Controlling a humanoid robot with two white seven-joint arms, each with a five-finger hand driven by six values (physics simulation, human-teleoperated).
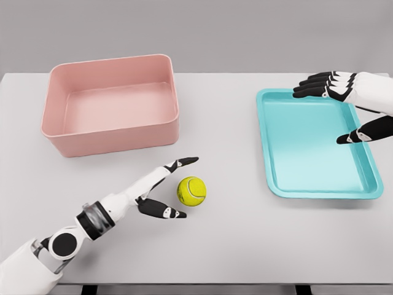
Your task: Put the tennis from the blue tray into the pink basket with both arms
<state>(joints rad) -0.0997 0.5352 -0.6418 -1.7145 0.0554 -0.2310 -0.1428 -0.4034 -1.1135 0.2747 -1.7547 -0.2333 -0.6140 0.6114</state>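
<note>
Head view had the tennis ball (191, 191) sitting on the surface beside the open left hand (172, 187), outside the blue tray (270, 178); light, fuzzy, probably rolls, so cup its sides

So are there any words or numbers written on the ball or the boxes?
None can be read.
The tennis ball shows only its pale curved seam, no brand.
The pink basket and blue tray are plain.
The left hand, right hand and table carry no labels.
</note>
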